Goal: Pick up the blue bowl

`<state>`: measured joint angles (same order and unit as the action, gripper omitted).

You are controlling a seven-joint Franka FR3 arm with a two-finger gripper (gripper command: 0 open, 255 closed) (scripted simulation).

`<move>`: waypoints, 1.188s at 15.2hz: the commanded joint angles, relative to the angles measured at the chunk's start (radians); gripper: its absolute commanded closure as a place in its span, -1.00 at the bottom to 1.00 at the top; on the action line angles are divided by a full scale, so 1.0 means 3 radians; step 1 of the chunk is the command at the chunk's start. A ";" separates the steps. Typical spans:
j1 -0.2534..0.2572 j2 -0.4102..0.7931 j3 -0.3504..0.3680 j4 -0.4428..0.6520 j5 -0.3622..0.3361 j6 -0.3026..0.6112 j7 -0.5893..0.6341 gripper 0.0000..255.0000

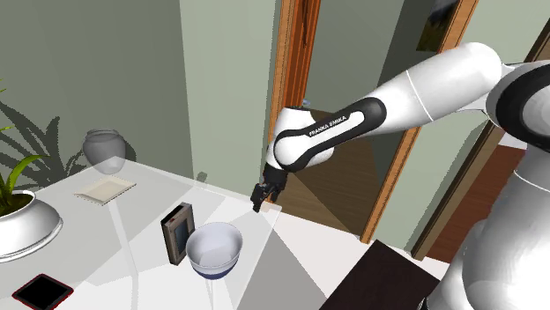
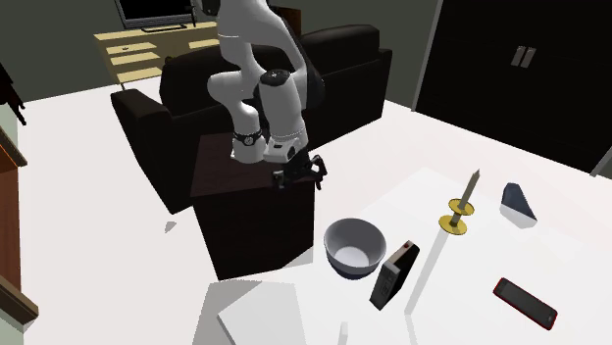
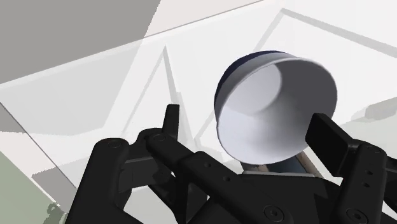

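One white bowl (image 1: 214, 249), blue base, below spread-fingered pincer (image 1: 260, 204), not touching.

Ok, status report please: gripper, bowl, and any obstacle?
Gripper open, empty, hovering short of the bowl. Bowl upright on the white table, untouched. Dark frame stands close beside it, on the far side from the arm.

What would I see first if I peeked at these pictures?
Probably the big white robot arm, reaching in from the shoulder view's right with its black gripper open in the air. Next, the white-and-dark-blue round bowl, upright on the white table, apart from the gripper, beside a small dark upright frame.
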<state>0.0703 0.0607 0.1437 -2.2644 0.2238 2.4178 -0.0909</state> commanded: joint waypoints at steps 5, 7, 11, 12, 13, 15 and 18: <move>0.0052 0.0809 0.0030 0.0507 0.0012 0.0307 -0.0005 -1.00; 0.0075 0.1070 0.0037 0.0707 0.0007 0.0372 0.0003 -1.00; 0.0128 0.1597 0.0044 0.1161 -0.0011 0.0448 0.0024 -1.00; 0.0143 0.1729 0.0044 0.1286 -0.0017 0.0456 0.0030 -1.00; 0.0154 0.1824 0.0044 0.1379 -0.0021 0.0459 0.0035 -1.00; 0.0156 0.1893 0.0045 0.1390 -0.0018 0.0517 0.0020 -1.00; 0.0157 0.2001 0.0047 0.1411 -0.0015 0.0601 -0.0001 -1.00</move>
<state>0.1171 0.6528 0.1569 -1.8383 0.2183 2.5869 -0.0890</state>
